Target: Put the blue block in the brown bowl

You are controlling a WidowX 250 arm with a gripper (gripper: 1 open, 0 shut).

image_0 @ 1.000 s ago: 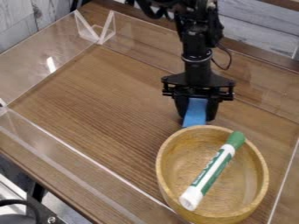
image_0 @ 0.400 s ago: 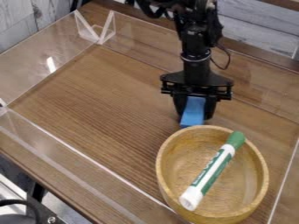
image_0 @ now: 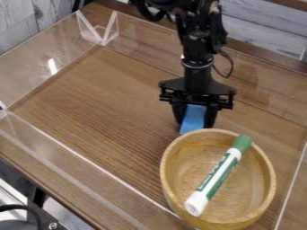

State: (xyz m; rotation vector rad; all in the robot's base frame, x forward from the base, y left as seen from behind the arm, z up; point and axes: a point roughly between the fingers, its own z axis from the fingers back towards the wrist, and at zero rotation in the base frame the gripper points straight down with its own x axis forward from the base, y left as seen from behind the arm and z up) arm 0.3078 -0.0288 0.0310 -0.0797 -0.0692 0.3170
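**Block gripped, moving slightly**

The gripper (image_0: 196, 115) is pointing straight down with its fingers (image_0: 182, 116) pinching the blue block (image_0: 195, 117) from both sides. Compared with a second ago, the arm and block are sitting slightly lower and a touch to the left in the frame; I cannot tell whether the block is leaving the worktop (image_0: 96, 99) or resting on it. The block is just beside the far rim of the brown bowl (image_0: 175, 175), not yet over it. A white marker with a green cap (image_0: 218, 174) is lying inside the bowl. Judgement: grasp done, block moving; carry towards the bowl and release are remaining.
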